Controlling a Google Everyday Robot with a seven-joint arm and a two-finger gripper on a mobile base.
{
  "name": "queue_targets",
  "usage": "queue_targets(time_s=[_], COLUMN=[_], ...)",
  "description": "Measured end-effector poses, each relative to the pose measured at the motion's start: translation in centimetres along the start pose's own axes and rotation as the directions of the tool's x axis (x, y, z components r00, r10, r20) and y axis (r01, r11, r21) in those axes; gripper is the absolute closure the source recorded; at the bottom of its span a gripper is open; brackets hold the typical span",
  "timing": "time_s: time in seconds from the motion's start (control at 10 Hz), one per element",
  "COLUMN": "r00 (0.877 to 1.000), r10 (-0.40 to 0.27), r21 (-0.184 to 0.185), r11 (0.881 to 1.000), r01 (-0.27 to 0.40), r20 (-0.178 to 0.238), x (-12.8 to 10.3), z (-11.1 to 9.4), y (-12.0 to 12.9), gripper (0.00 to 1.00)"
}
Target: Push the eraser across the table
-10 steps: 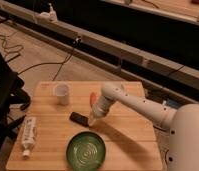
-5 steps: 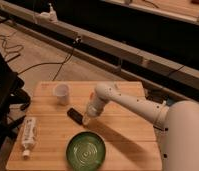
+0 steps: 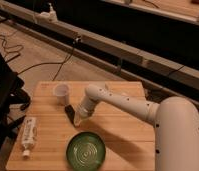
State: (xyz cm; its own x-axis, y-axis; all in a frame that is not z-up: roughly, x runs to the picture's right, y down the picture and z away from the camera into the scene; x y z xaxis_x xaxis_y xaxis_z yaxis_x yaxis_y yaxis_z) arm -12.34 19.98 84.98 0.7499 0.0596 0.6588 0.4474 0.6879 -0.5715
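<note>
On bench (image 3: 123, 122), claw (image 3: 78, 120) beside eraser (image 3: 69, 113); finger state unreadable; looks light, stiff; push flat side, no gripping

White arm (image 3: 124, 102) bent at the elbow, hand (image 3: 79, 119) pointing down (tip low over the surface)

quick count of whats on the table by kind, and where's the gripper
cup: 1
eraser: 1
green plate: 1
white tube: 1
total: 5 things on the table, counting a red object now hidden behind the arm
The gripper is down at the tabletop, right beside the eraser, on its right in the camera view.
</note>
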Motion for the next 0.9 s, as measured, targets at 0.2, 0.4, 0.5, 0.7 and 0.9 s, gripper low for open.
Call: queue_targets(time_s=[0.2,0.4,0.5,0.7,0.9], r00=[1.0,0.999,0.999,0.998,0.998], r10=[-0.023,-0.042,-0.049,-0.059,-0.053], r21=[0.005,0.009,0.012,0.025,0.015], r11=[1.0,0.999,0.999,0.998,0.998], r01=[0.023,0.042,0.049,0.059,0.053], r20=[0.006,0.01,0.01,0.015,0.017], x=[-0.8,-1.5,-1.7,-2.0,-1.7], z=[0.5,0.8,0.9,0.5,-0.2], y=[-1.5,-3.0,-3.6,-4.6,-4.0], gripper=[1.0,1.0,1.0,0.98,0.94])
